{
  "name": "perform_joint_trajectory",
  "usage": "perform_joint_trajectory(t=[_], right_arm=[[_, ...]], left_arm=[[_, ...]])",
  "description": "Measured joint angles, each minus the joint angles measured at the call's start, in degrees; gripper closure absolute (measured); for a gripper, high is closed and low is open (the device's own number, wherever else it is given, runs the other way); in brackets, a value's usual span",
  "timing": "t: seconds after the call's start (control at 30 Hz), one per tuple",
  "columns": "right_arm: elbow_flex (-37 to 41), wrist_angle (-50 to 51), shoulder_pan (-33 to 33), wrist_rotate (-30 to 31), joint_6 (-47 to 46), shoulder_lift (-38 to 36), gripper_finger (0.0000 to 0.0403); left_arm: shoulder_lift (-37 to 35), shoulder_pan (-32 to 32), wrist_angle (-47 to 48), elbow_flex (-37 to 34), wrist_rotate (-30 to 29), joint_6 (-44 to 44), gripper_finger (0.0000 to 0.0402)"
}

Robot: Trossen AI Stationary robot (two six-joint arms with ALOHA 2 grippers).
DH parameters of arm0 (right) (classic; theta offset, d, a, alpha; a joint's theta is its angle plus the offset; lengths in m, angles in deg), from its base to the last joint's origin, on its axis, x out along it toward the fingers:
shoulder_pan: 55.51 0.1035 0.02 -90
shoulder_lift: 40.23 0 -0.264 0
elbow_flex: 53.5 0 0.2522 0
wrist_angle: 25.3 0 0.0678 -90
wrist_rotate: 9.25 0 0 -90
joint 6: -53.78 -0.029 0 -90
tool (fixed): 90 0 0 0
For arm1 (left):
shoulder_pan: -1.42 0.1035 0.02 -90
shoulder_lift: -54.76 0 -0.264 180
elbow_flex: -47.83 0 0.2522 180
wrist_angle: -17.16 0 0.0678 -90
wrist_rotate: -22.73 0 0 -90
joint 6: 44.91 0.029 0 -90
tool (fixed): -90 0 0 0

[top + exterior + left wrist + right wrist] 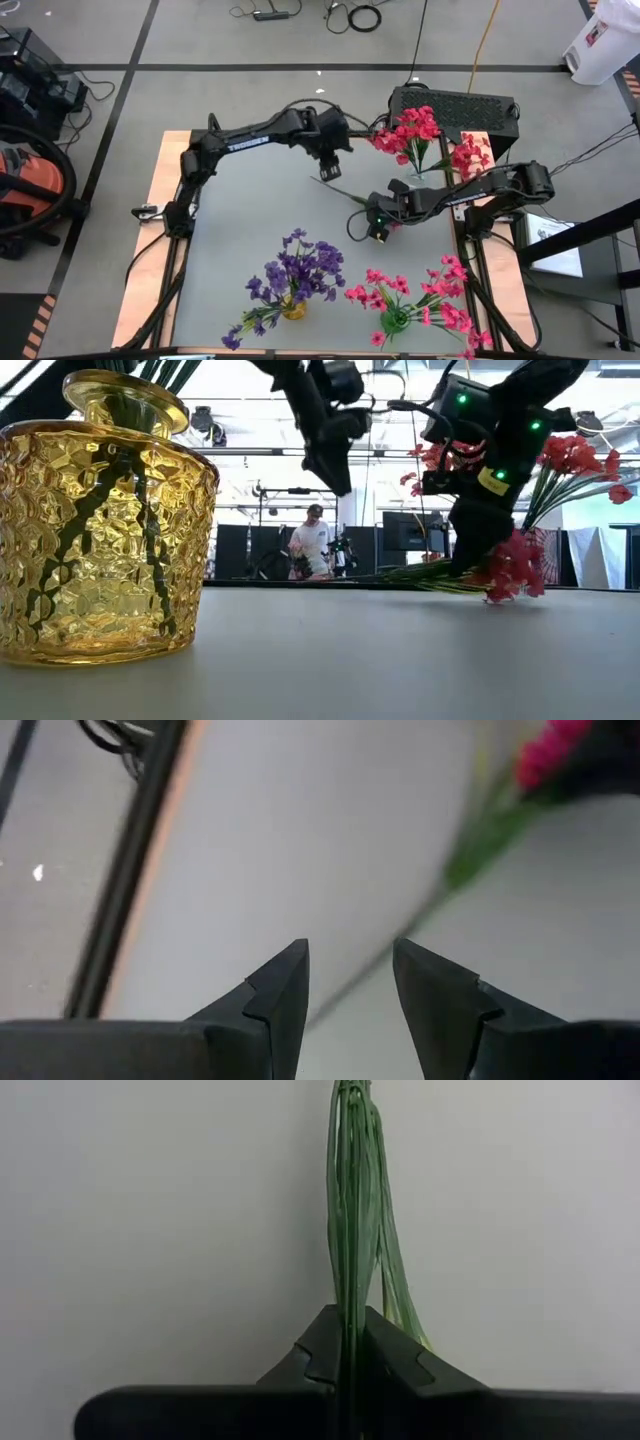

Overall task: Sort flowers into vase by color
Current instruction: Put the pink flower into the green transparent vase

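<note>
Closest to the low camera stands a yellow glass vase (pixel 95 520) holding purple flowers (pixel 300 272). Mid-table, the right gripper (pixel 345 1342) pinches a red sprig's (pixel 510 570) thin green stem (pixel 352 1210); the left gripper (pixel 348 982) hovers above, jaws apart, empty.

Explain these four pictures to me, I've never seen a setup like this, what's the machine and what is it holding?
These show one moment from four cameras: one overhead, one at table height, and one on each arm's wrist. The machine is two dark jointed robot arms over a grey table. On the table stand a yellow textured glass vase of purple flowers, a green vase of pink flowers, and a clear vase of red flowers at the far edge. The right pincer is shut on the thin green stems of a red-blossomed sprig lying low over the table. The left pincer hangs open above the table, holding nothing.
</note>
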Motion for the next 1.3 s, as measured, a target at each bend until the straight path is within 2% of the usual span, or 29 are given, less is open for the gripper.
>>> perform_joint_trajectory(t=[0.43,0.57,0.73,1.0,1.3], right_arm=[[0.0,3.1,10.2,1.4,-6.1,-0.1,0.0387],[0.0,4.5,13.5,1.5,-8.9,-0.1,0.0387],[-0.1,4.9,17.1,2.1,-10.8,-0.1,0.0387],[-5.2,12.6,21.8,7.3,-11.9,-0.1,0.0387],[-12.4,19.6,26.1,12.5,-11.8,-0.1,0.0387]], left_arm=[[-2.8,-15.2,13.7,-0.5,0.2,-0.1,0.0246],[-2.8,-20.1,13.0,-0.5,0.2,-0.1,0.0246],[-2.5,-24.7,6.1,-0.5,-1.1,0.3,0.0246],[-2.5,-26.6,0.8,-0.5,-7.4,3.0,0.0246],[-2.2,-26.5,0.4,-0.5,-8.1,2.9,0.0246]])
